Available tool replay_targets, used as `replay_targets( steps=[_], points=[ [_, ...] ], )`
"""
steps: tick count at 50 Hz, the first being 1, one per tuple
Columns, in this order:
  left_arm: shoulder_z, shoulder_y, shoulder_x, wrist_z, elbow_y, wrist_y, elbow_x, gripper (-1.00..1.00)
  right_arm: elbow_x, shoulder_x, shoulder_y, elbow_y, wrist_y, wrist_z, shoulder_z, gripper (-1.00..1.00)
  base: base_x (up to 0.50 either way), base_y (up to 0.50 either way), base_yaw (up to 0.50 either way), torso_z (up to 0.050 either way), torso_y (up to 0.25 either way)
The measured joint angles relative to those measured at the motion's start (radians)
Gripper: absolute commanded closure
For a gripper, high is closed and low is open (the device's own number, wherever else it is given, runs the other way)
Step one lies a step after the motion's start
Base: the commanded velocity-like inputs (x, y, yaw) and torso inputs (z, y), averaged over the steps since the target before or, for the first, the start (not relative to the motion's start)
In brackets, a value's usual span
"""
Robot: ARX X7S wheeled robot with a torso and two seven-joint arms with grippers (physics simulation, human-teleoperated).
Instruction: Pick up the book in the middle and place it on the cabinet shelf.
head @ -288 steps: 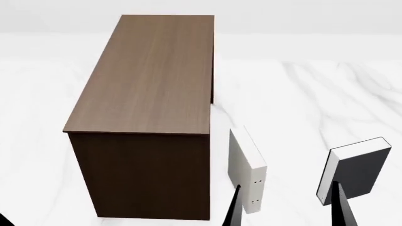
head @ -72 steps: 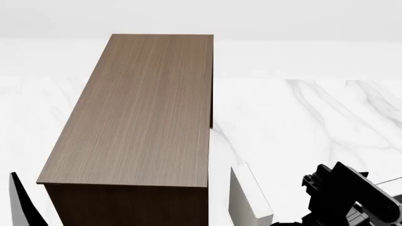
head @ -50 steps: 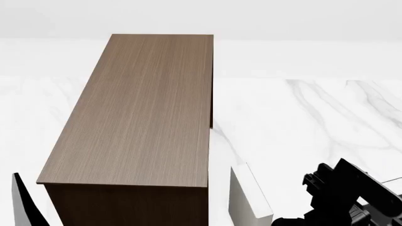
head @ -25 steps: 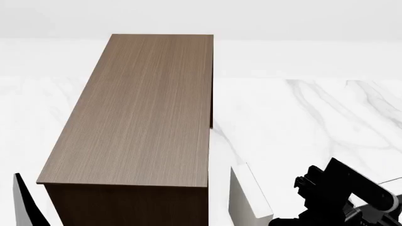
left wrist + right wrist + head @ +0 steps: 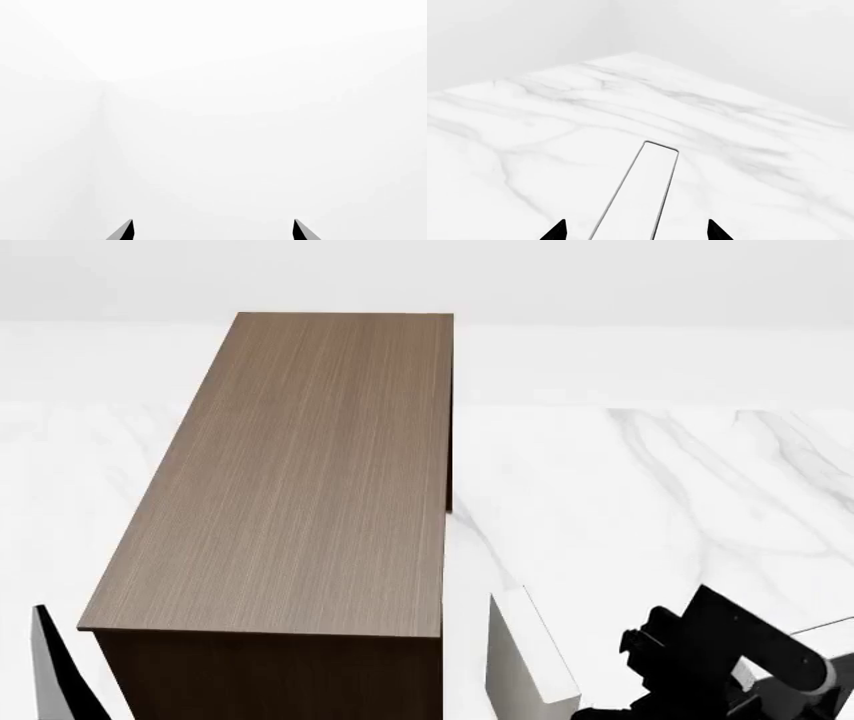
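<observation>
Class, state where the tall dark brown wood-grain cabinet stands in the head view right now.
The tall dark brown wood-grain cabinet fills the left-centre of the head view on the white marble surface, with an off-white upright book just beside its lower right corner.

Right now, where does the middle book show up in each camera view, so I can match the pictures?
Head view: the book is barely visible, a pale sliver at the lower right edge behind the right arm.
Right wrist view: the book is at bottom centre, its white page edge running away from the right gripper.
Left wrist view: not in it.
Shared landmark: the marble tabletop, in the head and right wrist views.
</observation>
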Motion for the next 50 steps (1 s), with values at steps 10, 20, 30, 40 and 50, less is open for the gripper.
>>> replay_targets(
  steps=[10, 20, 30, 40, 50],
  points=[
    [0.005, 0.0, -0.004, -0.001, 0.0, -0.004, -0.003, -1.0, 0.005, -0.001, 0.006, 0.037, -0.017, -0.004, -0.006, -1.0, 0.0, 0.0, 0.0, 0.0, 0.0],
    [0.009, 0.0, -0.007, -0.004, -0.002, -0.005, -0.004, -1.0, 0.007, -0.003, 0.011, 0.077, -0.041, -0.011, -0.016, -1.0, 0.0, 0.0, 0.0, 0.0, 0.0],
    [0.014, 0.0, -0.01, -0.008, -0.008, -0.002, -0.004, -1.0, 0.007, -0.004, 0.018, 0.123, -0.067, -0.019, -0.026, -1.0, 0.0, 0.0, 0.0, 0.0, 0.0],
    [0.018, -0.002, -0.013, -0.012, -0.013, -0.001, -0.003, -1.0, 0.008, -0.006, 0.029, 0.174, -0.096, -0.027, -0.035, -1.0, 0.0, 0.0, 0.0, 0.0, 0.0],
    [0.022, -0.004, -0.016, -0.016, -0.017, 0.001, -0.003, -1.0, 0.009, -0.007, 0.044, 0.224, -0.128, -0.034, -0.04, -1.0, 0.0, 0.0, 0.0, 0.0, 0.0]
  ],
)
